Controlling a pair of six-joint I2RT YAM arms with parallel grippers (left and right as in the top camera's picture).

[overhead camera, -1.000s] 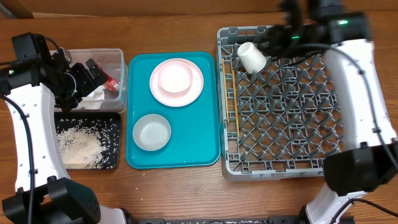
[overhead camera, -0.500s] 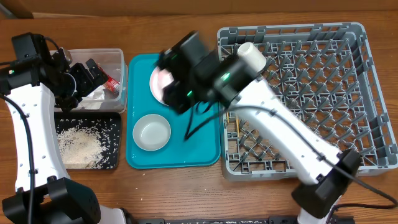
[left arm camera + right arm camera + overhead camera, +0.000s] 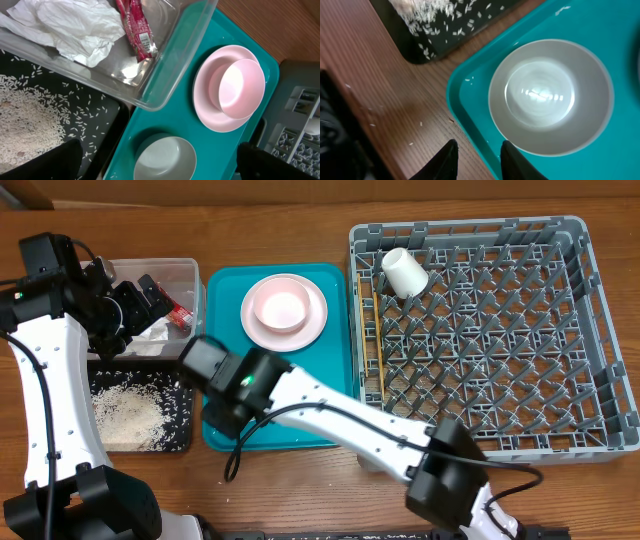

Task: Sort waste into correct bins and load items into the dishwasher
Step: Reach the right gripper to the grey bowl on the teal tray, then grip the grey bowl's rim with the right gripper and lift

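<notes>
**Wood table: right gripper low over grey bowl, left gripper spread wide above tub**

Wooden table [image 3: 280, 220], three zones left to right: bins, teal tray [image 3: 335, 405], dish rack [image 3: 465, 228].

Left gripper [image 3: 132, 302]: hangs over the clear tub [image 3: 196, 275] at far left. Jaws spread fully, nothing between them. In its wrist view the dark fingers sit at the bottom corners, well apart.

Tub contents: crumpled white napkin [image 3: 75, 25] and red-and-white wrapper [image 3: 135, 30], side by side and touching.

Black tray [image 3: 182, 385]: just in front of the tub. Loose rice [image 3: 125, 415] is piled toward its left, with stray grains scattered around the pile.

Right gripper [image 3: 477, 155]: arm reaches across from the front right to the teal tray's front-left corner. Jaws have a narrow gap and hold nothing. Fingertips [image 3: 451, 152] hover by the tray rim, right at the near edge of the grey bowl [image 3: 550, 95]. Can't tell if they touch it. The bowl sits upright and empty on the teal tray, hidden under the arm in the overhead view.

Pink plate [image 3: 313, 320]: back half of the teal tray, with a small pink bowl [image 3: 281, 307] sitting upright on it.

Rack: white cup [image 3: 405, 272] tilted among the pegs near the back-left corner. Chopsticks [image 3: 376, 345] lie along the left edge, running front to back.
</notes>
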